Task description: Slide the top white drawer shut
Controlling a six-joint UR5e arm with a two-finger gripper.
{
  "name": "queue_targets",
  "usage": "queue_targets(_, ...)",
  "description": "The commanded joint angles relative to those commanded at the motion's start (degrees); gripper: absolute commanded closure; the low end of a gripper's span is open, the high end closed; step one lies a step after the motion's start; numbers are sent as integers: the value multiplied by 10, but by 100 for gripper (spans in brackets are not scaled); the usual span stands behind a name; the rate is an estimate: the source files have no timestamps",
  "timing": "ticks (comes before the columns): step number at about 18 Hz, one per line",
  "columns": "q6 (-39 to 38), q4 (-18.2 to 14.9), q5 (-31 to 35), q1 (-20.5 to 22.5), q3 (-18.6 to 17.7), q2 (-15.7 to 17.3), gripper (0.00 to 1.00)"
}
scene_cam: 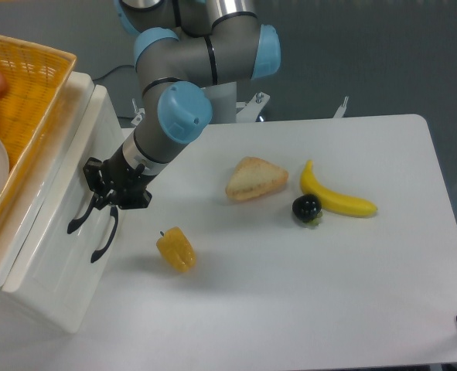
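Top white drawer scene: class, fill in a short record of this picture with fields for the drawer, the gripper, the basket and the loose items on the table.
drawer: top white drawer, its black handle facing the table
gripper: gripper pressed at the drawer front by the upper handle; the jaws are nearly closed
basket: yellow wicker basket on top of the drawer unit
table items: yellow pepper, bread slice, banana, dark round fruit touching the banana
lower drawer: second black handle below

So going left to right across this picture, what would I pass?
Basket → top drawer → gripper → yellow pepper → bread → dark berry → banana.
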Motion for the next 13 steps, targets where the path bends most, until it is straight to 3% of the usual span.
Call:
queue_targets(5, 3, 17, 3, 11, 6, -8, 76)
queue_targets(13, 9, 19, 34, 84, 39, -11, 72)
